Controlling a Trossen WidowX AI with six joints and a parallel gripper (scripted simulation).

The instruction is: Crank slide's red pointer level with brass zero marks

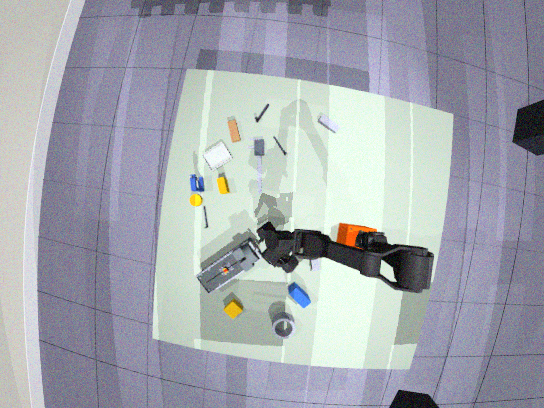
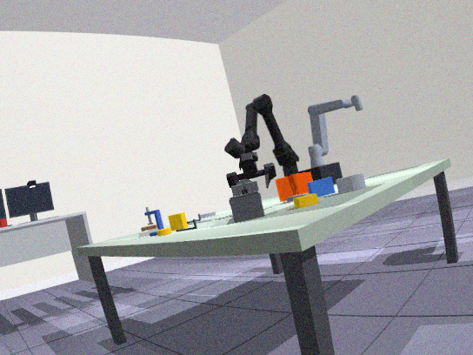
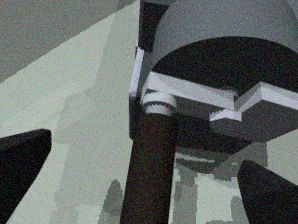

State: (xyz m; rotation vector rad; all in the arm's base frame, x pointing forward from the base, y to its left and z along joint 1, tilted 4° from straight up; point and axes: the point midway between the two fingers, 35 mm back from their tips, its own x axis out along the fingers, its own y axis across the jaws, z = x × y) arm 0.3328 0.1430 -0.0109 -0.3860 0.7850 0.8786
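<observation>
At the slide machine's (image 1: 231,265) (image 2: 247,208) crank end, gripper (image 1: 276,248) (image 2: 251,179) (image 3: 147,155) spread wide.
Dark handle (image 3: 149,170) stands between the open fingers, ungripped; best to back straight off along it, nudging nothing, then check the red pointer (image 1: 226,270).

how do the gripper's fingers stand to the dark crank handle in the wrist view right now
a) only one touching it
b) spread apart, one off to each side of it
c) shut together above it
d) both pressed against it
B: the gripper is open, with the dark handle between its fingers and a visible gap on each side.
</observation>
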